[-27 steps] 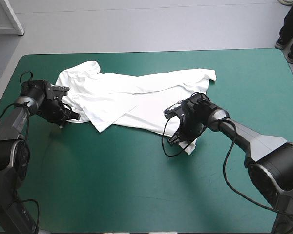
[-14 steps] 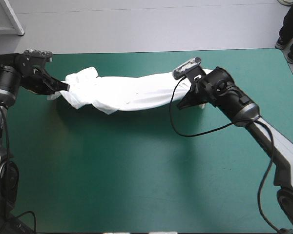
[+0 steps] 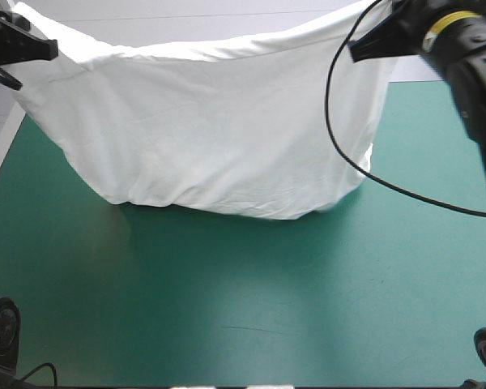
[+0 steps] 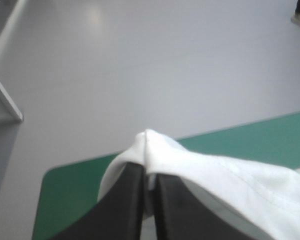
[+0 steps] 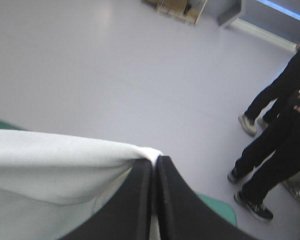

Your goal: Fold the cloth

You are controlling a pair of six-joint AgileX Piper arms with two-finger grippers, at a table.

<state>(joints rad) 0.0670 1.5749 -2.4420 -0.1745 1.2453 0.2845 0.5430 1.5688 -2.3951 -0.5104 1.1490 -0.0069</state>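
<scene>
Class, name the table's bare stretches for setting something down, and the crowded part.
Bare: the table from the lower edge of the T-shirt to the near edge, plus a strip at each side. Crowded: the far half, where the left gripper and right gripper hold it spread.

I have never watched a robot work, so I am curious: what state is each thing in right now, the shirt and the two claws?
T-shirt: lifted, spread wide between both grippers, hanging like a sheet, its lower edge sagging down to the table.
Left gripper: raised, shut on one upper corner of the shirt.
Right gripper: raised, shut on the other upper corner.
</scene>
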